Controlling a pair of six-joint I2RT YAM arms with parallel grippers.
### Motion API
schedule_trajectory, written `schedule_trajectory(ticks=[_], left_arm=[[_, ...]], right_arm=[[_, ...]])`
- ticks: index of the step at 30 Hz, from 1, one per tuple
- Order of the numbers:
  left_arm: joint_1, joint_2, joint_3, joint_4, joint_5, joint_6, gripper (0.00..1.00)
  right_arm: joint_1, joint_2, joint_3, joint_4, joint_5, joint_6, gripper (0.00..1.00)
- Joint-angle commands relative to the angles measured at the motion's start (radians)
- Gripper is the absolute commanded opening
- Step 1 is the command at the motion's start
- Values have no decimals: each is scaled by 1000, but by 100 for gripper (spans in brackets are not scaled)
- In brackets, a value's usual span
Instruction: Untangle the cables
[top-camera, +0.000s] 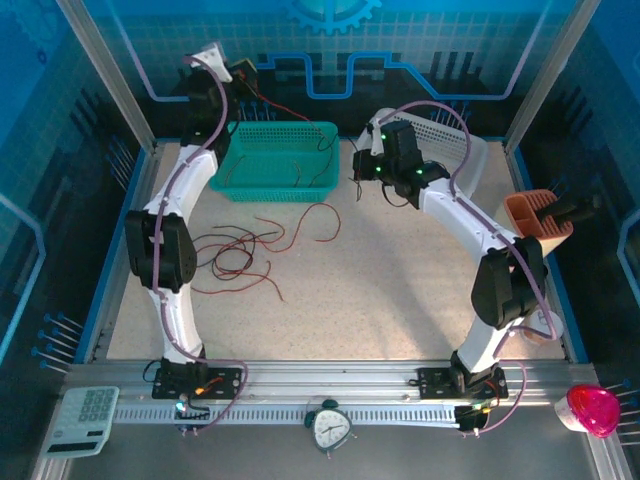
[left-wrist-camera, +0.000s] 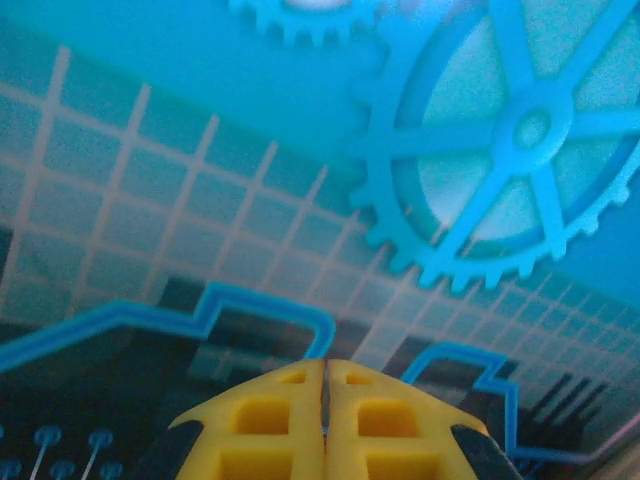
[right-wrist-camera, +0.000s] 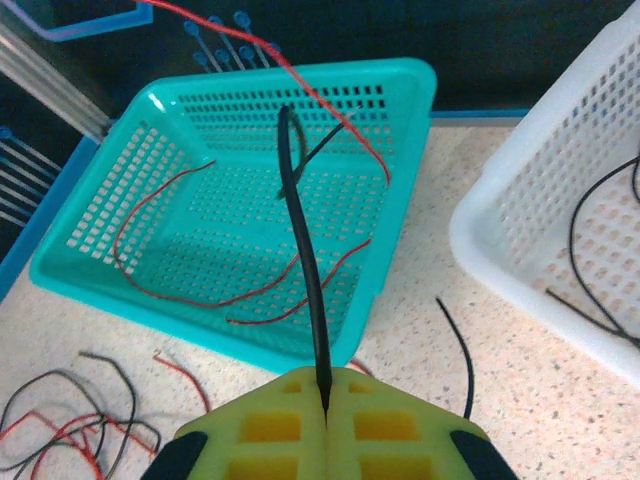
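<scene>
A loose tangle of dark red and black cables (top-camera: 240, 255) lies on the table left of centre; its edge also shows in the right wrist view as cables (right-wrist-camera: 60, 410). My right gripper (right-wrist-camera: 326, 372) is shut on a black cable (right-wrist-camera: 300, 220) that arches up over the teal basket (right-wrist-camera: 150, 270). In the top view the right gripper (top-camera: 362, 168) hovers beside the basket's right end. My left gripper (top-camera: 244, 76) is raised at the back left, jaws shut (left-wrist-camera: 325, 362). A taut red cable (right-wrist-camera: 290, 75) runs from it down into the basket, where red strands (right-wrist-camera: 250, 295) lie.
A white basket (top-camera: 455, 150) at the back right holds a black cable (right-wrist-camera: 590, 250). A black cable end hangs from my right gripper above the table between the baskets. An orange holder (top-camera: 535, 215) stands at the right edge. A calculator (top-camera: 85, 415) and clock (top-camera: 330, 425) sit on the front rail.
</scene>
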Motion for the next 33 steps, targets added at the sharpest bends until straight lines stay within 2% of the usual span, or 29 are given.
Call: schedule_trajectory(ticks=[1,4,9,13,18,24,33], left_arm=[[-43,-116,-90,72,-13,78,0],[-76,-149,-189,80,-54,130,0],[-107,-148,-248,24,-90,162,0],[-113,-148,-292,0,-134,178,0],[-110,-147,-321,-59,-202,226,0],[-96,-114,-299,-202,-221,255,0],[-91,-33,-201,-440,-214,282,2]], right_arm=[[-11,-73,-26,20,-90,9,0],[-4,-110,-46,14,-148,8,0],[6,-191,-95,73,-278,2,0],[6,-266,-124,93,-291,14,0],[3,-343,-150,56,-180,20,0],[-6,-402,-173,28,-1,24,0],[-7,-339,-149,60,233,7,0]])
